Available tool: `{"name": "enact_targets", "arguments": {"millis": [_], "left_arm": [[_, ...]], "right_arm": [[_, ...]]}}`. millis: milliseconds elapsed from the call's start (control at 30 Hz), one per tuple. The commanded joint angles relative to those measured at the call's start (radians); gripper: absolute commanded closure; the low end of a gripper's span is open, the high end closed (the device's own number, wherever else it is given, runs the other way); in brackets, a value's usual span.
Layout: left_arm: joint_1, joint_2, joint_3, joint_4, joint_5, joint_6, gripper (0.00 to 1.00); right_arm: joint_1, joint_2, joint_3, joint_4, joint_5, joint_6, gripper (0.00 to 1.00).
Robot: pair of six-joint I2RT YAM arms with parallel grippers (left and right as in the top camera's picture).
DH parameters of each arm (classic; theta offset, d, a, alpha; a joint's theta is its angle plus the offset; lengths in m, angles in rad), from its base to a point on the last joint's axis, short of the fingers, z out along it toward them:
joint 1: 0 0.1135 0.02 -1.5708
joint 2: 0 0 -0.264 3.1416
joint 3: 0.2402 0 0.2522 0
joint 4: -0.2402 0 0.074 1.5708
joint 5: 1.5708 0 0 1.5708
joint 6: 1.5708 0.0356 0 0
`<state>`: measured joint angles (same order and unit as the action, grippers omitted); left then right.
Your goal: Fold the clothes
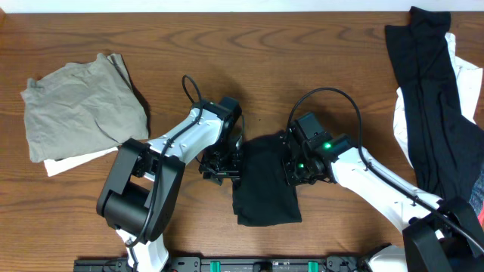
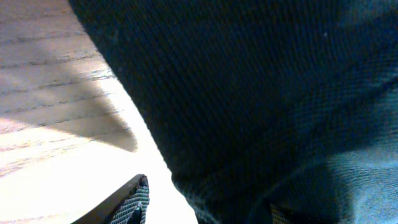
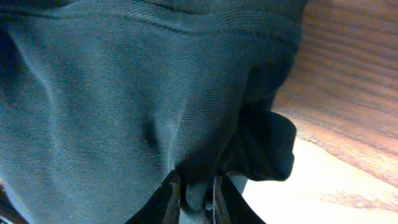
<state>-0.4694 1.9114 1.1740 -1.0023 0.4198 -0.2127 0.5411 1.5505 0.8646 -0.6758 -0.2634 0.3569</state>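
Robot's right gripper (image 3: 198, 194) narrowly pinching the folded black fabric garment (image 1: 265, 185) at its 3 o'clock, left gripper (image 1: 221, 168) at 9 o'clock, grip unclear

Overhead, light falls even and soft; the wooden table (image 1: 227, 45) is sharp, its shadows short and faint. Both wrist views are close and soft-focused — black fabric (image 2: 261, 93) reads dim and grainy, while bare wood beside it glares near-white toward the bottom.

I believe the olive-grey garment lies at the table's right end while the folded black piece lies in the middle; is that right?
Not quite: the overhead view shows the olive-grey garment at the left end; the black piece is central.
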Motion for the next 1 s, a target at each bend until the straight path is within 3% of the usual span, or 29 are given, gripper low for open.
{"name": "enact_targets", "arguments": {"millis": [0, 400, 700, 967], "left_arm": [[0.003, 0.008, 0.008, -0.003, 0.01, -0.009, 0.45], [0.003, 0.008, 0.008, -0.003, 0.01, -0.009, 0.45], [0.003, 0.008, 0.008, -0.003, 0.01, -0.009, 0.45], [0.003, 0.008, 0.008, -0.003, 0.01, -0.009, 0.45]], "right_arm": [[0.002, -0.017, 0.018, -0.002, 0.032, -0.01, 0.83], [0.009, -0.017, 0.018, 0.008, 0.009, -0.01, 0.89], [0.039, -0.017, 0.018, 0.199, -0.302, -0.059, 0.91], [0.038, -0.017, 0.018, 0.122, -0.152, -0.05, 0.92]]}}
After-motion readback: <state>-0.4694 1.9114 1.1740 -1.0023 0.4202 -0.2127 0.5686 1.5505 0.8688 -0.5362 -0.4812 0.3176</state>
